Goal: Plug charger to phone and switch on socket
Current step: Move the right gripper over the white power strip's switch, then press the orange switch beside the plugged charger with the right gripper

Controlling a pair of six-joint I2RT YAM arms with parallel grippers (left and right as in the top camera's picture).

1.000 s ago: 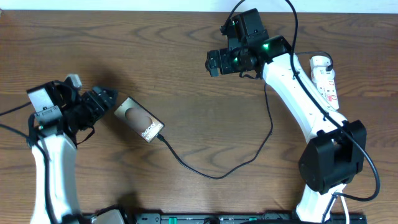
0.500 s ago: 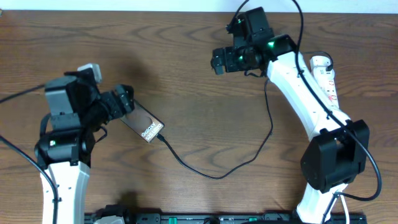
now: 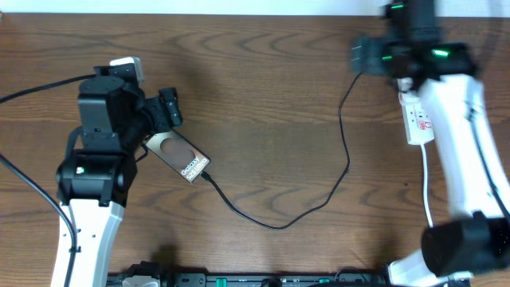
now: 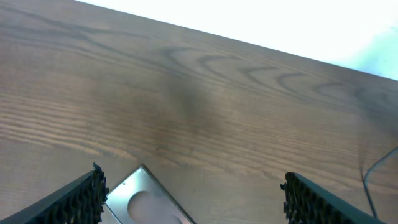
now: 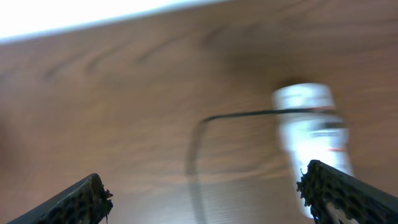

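The phone (image 3: pixel 180 159) lies flat on the wood table at the left, its "Galaxy" end to the lower right. The charger cable (image 3: pixel 279 226) meets that end with its tip and loops right and up toward the socket (image 3: pixel 419 119), a white power strip at the right. My left gripper (image 3: pixel 168 108) is open and empty high above the phone's far end. The left wrist view shows the phone's corner (image 4: pixel 144 200) between the open fingers (image 4: pixel 193 200). My right gripper (image 3: pixel 360 56) is open and empty left of the socket's top. The blurred right wrist view shows its open fingers (image 5: pixel 205 199), the socket (image 5: pixel 311 127) and the cable (image 5: pixel 194 155).
The table's far edge meets a white wall (image 3: pixel 239 6) at the top. Thick black robot cables (image 3: pixel 32 88) run off to the left of my left arm. A white cord (image 3: pixel 426 187) drops from the socket toward the right arm's base (image 3: pixel 446 255).
My right gripper has swung right, from mid-table to beside the socket's top end. My left arm has shifted right and toward the far edge, ending over the phone's far end. Phone and cable have not moved.
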